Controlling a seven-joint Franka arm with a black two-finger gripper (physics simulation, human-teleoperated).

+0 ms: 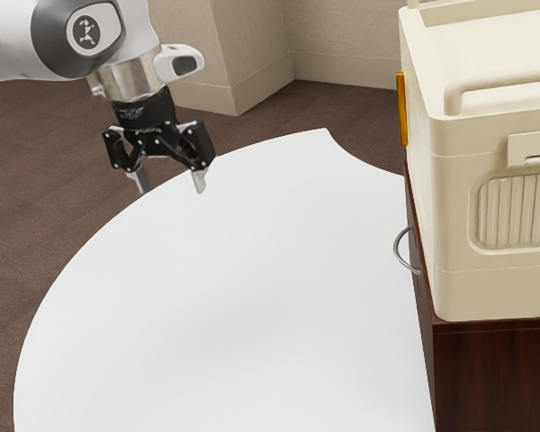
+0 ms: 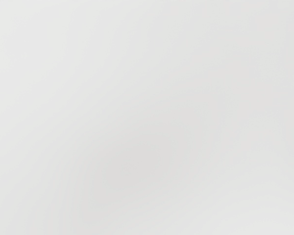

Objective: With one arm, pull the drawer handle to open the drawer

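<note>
My gripper (image 1: pixel 170 185) hangs at the exterior view's upper left, pointing down, its two fingers well apart with nothing between them. Toward the exterior view's right, a curved metal handle (image 1: pixel 400 248) sticks out from the front of a dark wooden drawer cabinet (image 1: pixel 495 373). A wide gap separates the gripper from the handle, and they do not touch. The drawer front is seen nearly edge-on, and no gap around it can be made out.
A large cream box-shaped appliance (image 1: pixel 468 198) sits on top of the cabinet, with a yellow strip (image 1: pixel 401 110) on its side. The white table (image 1: pixel 225 315) stretches between the arm and the cabinet; its surface lies below my hand in the wrist view.
</note>
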